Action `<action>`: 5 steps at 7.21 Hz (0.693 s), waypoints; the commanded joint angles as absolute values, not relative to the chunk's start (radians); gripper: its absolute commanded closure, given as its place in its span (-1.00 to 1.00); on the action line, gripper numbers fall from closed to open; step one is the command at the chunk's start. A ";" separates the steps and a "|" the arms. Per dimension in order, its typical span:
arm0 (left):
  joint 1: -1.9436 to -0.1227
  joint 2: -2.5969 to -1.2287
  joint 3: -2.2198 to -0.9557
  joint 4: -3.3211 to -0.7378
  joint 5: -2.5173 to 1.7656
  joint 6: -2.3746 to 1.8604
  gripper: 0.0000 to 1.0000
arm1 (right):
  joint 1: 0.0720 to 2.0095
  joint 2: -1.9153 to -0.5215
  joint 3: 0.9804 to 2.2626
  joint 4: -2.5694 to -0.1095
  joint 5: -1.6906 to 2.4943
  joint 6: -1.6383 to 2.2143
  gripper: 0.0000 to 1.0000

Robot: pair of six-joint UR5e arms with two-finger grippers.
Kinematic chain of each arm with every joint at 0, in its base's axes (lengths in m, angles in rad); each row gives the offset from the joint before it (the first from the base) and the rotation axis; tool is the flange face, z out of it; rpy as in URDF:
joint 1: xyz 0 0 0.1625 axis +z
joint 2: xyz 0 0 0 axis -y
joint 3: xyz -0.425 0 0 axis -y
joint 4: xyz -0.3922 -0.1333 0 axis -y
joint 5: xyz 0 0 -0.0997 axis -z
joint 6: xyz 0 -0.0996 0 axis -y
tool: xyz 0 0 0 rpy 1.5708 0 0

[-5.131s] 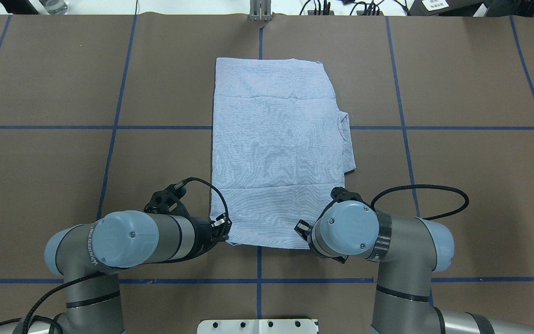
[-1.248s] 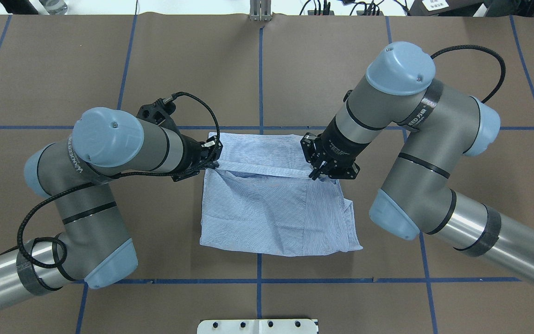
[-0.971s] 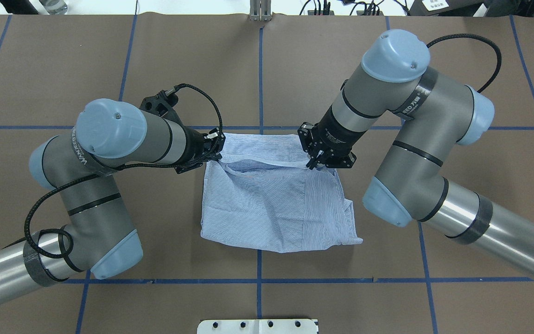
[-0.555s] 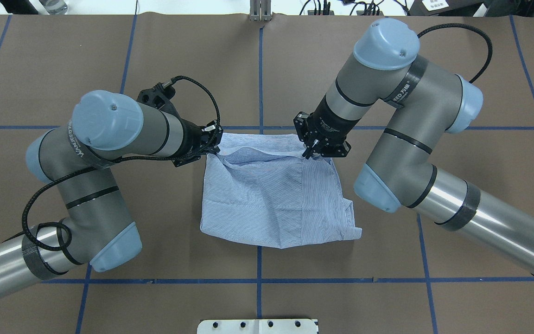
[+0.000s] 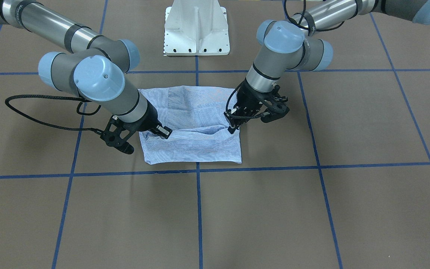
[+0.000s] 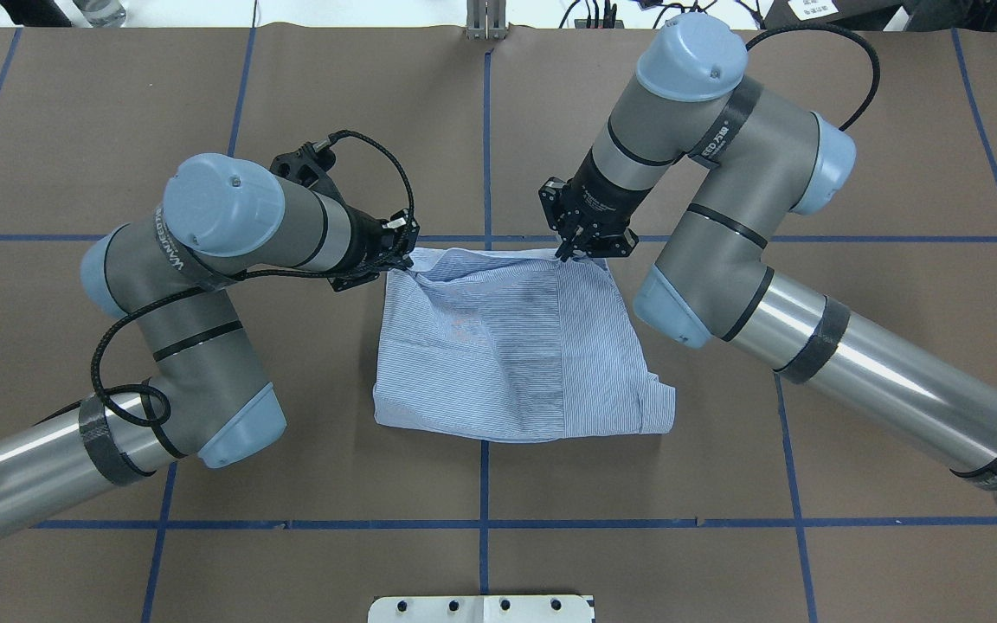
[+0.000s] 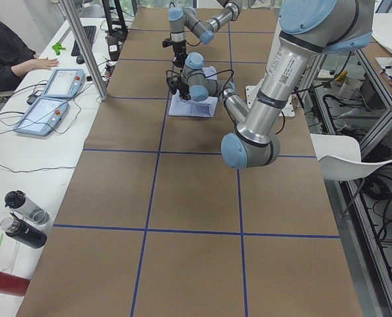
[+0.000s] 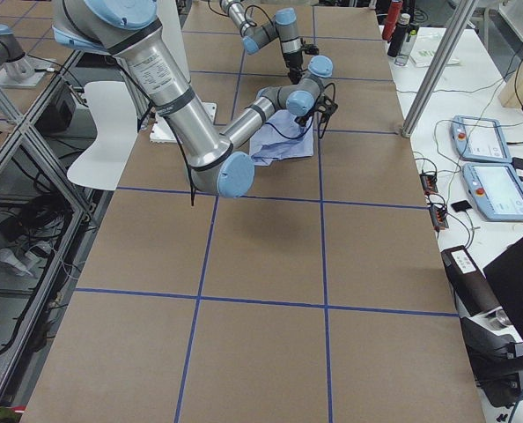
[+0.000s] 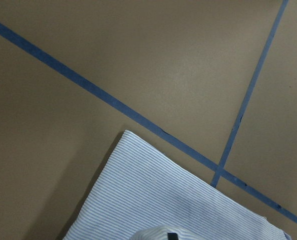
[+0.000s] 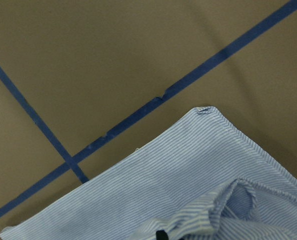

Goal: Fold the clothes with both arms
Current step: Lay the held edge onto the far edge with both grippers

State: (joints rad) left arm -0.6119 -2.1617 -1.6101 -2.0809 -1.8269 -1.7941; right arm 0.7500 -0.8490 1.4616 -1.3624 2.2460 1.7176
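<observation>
Item: one light blue-and-white pinstriped cloth shirt (image 6: pixel 507 363), doubled over, lying mid-table on the far side of the white metal pedestal base (image 5: pixel 197 28) and apart from it. We note that its upper layer's edge is held up off the lower layer, which runs on farther from the robot.

Holders: we record the black two-finger left gripper (image 6: pixel 403 261) pinched tight on that edge's left corner. The black two-finger right gripper (image 6: pixel 566 252) is clamped on the same edge toward its right end. They are carried by the silver-grey tubular left arm (image 6: pixel 178 346) and right arm (image 6: pixel 723 234), both with light-blue joint caps.

Surface: brown paper table covering (image 6: pixel 74 112), divided into large squares by blue tape lines (image 6: pixel 637 523). The shirt straddles the central line.

Room: beyond the far side we count a white bench (image 7: pixel 11 152) bearing two grey touch-screen pendants (image 7: pixel 43 113) and drink bottles (image 7: pixel 23 231). A person's dark sleeve (image 7: pixel 4 49) rests there. An aluminium post (image 7: pixel 85 49) rises at the table's far edge. A white chair (image 7: pixel 348 158) stands behind the robot.
</observation>
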 commanded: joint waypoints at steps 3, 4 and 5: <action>-0.618 -2.183 -1.517 -2.154 -1.825 -1.793 1.00 | 0.749 -0.827 1.367 -1.324 2.220 1.712 1.00; -0.618 -2.183 -1.511 -2.155 -1.825 -1.793 1.00 | 0.746 -0.825 1.362 -1.324 2.220 1.712 1.00; -0.618 -2.183 -1.509 -2.155 -1.824 -1.793 1.00 | 0.739 -0.825 1.362 -1.324 2.221 1.710 1.00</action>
State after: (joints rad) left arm -0.6179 -2.1827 -1.5135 -2.1540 -1.8251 -1.7932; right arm 0.7452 -0.8260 1.3663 -1.3242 2.2209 1.7119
